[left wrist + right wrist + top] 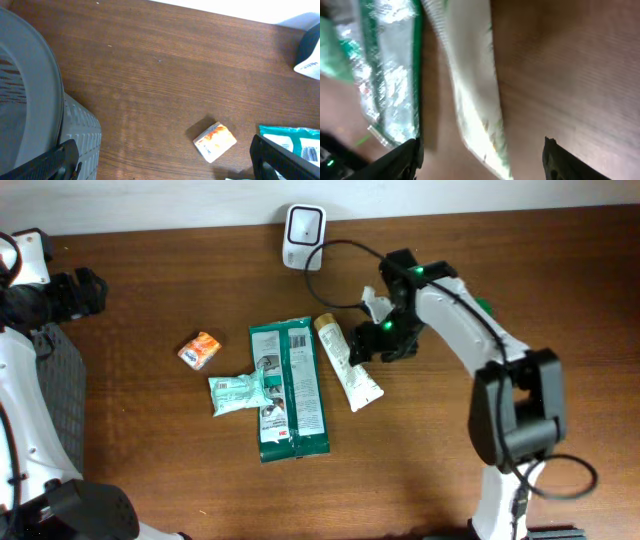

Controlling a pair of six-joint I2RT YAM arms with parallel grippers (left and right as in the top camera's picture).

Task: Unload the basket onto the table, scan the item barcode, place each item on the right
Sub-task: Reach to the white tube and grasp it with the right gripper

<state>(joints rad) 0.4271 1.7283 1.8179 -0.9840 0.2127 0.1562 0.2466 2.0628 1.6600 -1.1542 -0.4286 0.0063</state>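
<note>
A white barcode scanner stands at the table's back edge. Several items lie in the middle: a cream tube, a long green packet, a pale green wipes pack and a small orange-and-white pack. My right gripper hovers open just right of the tube's upper half. In the right wrist view the tube runs between the spread fingers of the gripper, blurred and not gripped. My left gripper is open at the far left, holding nothing.
A grey ribbed basket sits at the left edge, under my left arm, and fills the left of the left wrist view. The orange pack lies ahead of the left gripper. My right arm's cable loops out near the scanner.
</note>
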